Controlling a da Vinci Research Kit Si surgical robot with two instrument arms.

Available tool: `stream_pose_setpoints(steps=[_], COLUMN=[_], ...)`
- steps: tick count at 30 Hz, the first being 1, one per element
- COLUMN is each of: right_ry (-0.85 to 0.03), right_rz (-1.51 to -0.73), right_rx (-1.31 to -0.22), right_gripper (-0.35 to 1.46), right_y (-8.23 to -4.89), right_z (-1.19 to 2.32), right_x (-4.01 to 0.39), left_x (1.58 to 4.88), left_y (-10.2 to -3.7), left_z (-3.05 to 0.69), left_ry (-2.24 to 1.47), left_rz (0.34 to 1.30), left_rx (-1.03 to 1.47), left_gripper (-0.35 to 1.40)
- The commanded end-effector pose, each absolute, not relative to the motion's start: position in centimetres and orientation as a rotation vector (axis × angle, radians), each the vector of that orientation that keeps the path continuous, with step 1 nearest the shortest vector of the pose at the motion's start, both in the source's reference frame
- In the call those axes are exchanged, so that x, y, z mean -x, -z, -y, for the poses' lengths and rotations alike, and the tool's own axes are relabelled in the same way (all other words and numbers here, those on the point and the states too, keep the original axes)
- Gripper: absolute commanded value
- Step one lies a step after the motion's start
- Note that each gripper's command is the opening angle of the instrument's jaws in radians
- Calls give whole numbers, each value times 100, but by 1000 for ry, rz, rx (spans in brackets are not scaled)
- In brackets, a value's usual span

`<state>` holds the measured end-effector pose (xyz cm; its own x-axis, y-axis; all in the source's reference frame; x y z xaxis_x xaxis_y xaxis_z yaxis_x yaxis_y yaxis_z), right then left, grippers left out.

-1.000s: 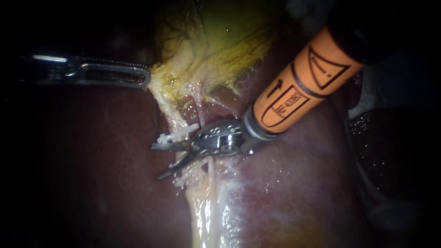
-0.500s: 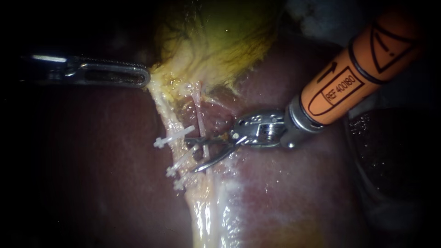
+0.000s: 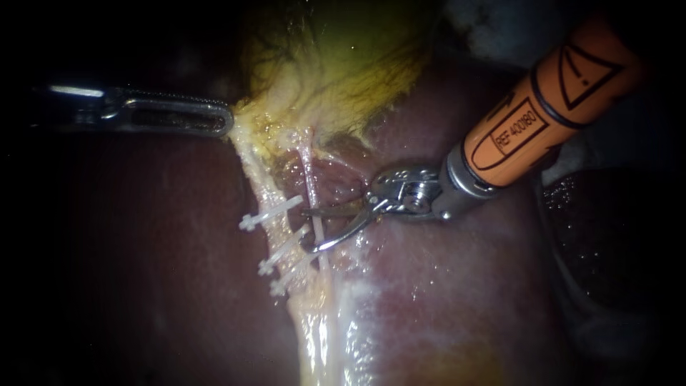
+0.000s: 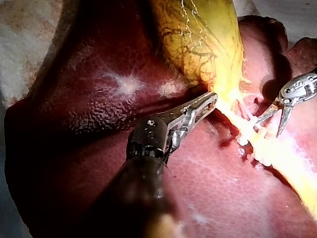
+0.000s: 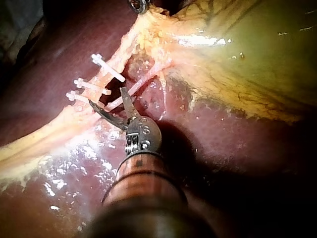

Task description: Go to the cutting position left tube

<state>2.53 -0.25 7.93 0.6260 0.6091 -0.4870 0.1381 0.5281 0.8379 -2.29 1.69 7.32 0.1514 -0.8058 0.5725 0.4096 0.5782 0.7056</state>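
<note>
Right instrument (image 3: 308, 231) back, jaws astride tube (image 3: 309, 179)

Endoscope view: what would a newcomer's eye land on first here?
The right instrument, with its bright orange sleeve, comes in from the upper right, its jaws open around a thin pale tube at the centre. Just left of them, three white clips cross a yellowish tube. Above, the left instrument has its jaws shut on the edge of the yellow-green gallbladder.
</note>
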Motion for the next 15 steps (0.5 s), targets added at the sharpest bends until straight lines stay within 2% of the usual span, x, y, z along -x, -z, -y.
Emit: stream_pose_setpoints(steps=[1,12,15], right_ry=[-329,-405,-411], right_rz=[-872,-906,-893], right_rx=[-1005,-1120,-1180], right_gripper=[89,87,87], right_y=[-797,-819,-820], right_z=[25,7,4], right_x=[-252,-256,-261], left_x=[229,229,229], left_y=[-732,-733,-734], left_z=[-169,-169,-169], left_ry=[912,912,912], left_rz=[1105,1105,1105], left_rx=[-434,-433,-433], left_gripper=[-35,-35,-35])
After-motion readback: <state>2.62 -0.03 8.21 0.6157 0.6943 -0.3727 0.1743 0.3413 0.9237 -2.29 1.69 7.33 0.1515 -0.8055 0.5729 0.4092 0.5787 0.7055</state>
